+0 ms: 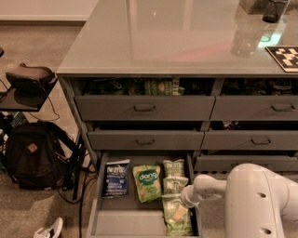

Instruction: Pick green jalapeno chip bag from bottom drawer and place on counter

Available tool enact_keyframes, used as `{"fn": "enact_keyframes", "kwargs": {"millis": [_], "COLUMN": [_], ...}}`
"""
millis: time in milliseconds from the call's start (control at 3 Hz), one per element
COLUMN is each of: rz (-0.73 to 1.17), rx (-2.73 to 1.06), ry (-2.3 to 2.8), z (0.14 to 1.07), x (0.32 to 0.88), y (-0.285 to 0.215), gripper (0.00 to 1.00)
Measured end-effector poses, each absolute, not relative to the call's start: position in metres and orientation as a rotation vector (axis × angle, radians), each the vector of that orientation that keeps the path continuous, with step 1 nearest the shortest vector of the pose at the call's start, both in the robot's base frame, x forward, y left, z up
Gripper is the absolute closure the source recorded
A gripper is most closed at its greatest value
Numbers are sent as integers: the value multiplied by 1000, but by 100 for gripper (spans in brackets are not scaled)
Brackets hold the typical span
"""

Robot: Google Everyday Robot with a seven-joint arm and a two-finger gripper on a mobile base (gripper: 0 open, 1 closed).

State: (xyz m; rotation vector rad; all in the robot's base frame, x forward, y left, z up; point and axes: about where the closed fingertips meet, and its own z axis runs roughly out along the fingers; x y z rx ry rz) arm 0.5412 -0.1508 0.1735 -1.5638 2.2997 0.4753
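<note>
The bottom drawer (107, 218) is pulled open at the front of the cabinet. Three olive-green jalapeno chip bags lie in a column along its right side: far (173, 168), middle (174, 184), near (176, 219). My gripper (180, 208) reaches in from the right on a white arm (253, 200) and hangs over the top of the near bag, just below the middle one. The glossy light-grey counter (172, 37) spans the top of the cabinet.
A blue Kettle bag (115, 178) and a brighter green "dang" bag (147, 182) lie left of the column. Half-open drawers (144, 108) sit above. A backpack (32, 155) and cables stand on the floor at left. A dark cup (273, 10) and a checkered marker (285, 57) are on the counter.
</note>
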Motion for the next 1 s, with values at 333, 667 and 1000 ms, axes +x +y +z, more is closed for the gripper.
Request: {"fn": "enact_keyframes", "kwargs": {"millis": [333, 667, 1000], "rz": [466, 460, 446], "rx": [-1526, -1524, -1522], "ry": [2340, 2347, 2335], "z": [155, 150, 150], "x": [539, 538, 536], "y": [-155, -156, -156], "gripper": [0, 0, 0]}}
